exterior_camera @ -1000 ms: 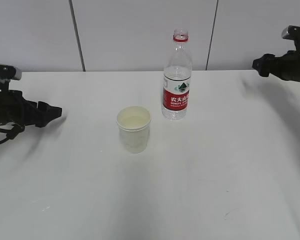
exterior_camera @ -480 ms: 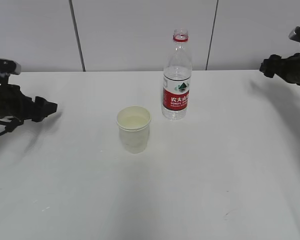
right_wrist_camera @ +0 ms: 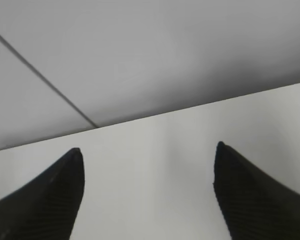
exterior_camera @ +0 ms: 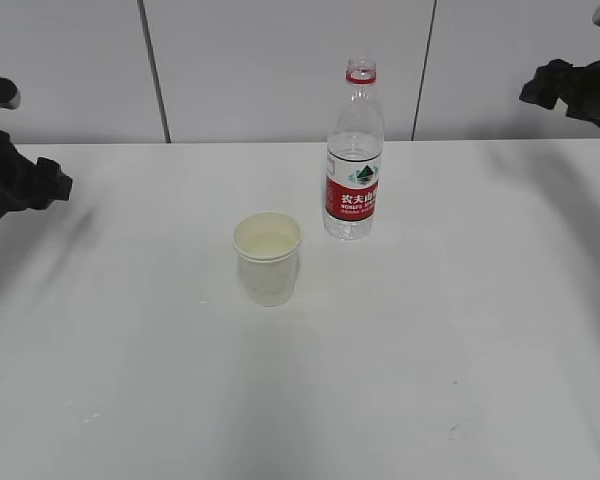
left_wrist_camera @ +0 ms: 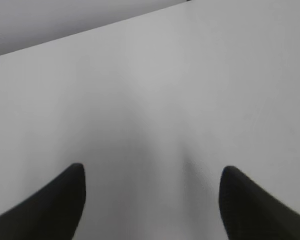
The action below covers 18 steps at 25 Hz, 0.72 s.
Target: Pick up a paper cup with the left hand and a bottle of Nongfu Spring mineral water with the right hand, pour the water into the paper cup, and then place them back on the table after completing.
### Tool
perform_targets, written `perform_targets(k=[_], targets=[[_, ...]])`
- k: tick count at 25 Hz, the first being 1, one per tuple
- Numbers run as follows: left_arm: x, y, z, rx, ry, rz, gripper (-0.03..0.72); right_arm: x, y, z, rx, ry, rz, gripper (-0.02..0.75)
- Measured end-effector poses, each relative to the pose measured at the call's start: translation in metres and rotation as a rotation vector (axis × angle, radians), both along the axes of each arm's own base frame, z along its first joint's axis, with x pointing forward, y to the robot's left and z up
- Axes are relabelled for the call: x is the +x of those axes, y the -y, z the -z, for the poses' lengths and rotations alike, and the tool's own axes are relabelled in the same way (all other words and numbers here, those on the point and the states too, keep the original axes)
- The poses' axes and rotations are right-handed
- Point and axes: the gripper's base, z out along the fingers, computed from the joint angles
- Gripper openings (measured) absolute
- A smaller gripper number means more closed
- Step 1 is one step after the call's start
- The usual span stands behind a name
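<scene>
A cream paper cup (exterior_camera: 268,258) stands upright on the white table (exterior_camera: 430,330) near the middle, with liquid in it. A clear Nongfu Spring bottle (exterior_camera: 354,160) with a red label and no cap stands upright just behind and to the right of the cup. My left gripper (exterior_camera: 58,185) is at the far left edge, far from the cup; in the left wrist view (left_wrist_camera: 152,175) it is open and empty over bare table. My right gripper (exterior_camera: 532,90) is at the far upper right, raised; in the right wrist view (right_wrist_camera: 147,157) it is open and empty.
A grey panelled wall (exterior_camera: 280,60) with dark vertical seams rises behind the table's back edge. Faint scuff marks (exterior_camera: 458,428) lie on the table near the front.
Both arms have drawn back from the middle: the left gripper moved left and up, the right gripper moved right and up. Cup and bottle have not moved.
</scene>
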Motion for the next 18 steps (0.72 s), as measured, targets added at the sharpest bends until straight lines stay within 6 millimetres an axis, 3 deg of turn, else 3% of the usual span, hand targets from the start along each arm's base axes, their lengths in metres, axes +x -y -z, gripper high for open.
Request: perform_targets(k=[12, 15, 18], targets=[[-0.015, -0.011, -0.032, 0.066, -0.033, -0.26, 0.469, -0.001, -0.012, -0.003, 0.127, -0.032, -0.111, 0.594], [-0.026, -0.02, -0.035, 0.106, -0.165, -0.363, 0.469, -0.002, -0.012, -0.003, 0.127, -0.033, -0.115, 0.594], [-0.039, -0.019, -0.032, 0.129, -0.4, -0.312, 0.48, -0.002, -0.013, -0.003, 0.13, -0.035, -0.12, 0.594]])
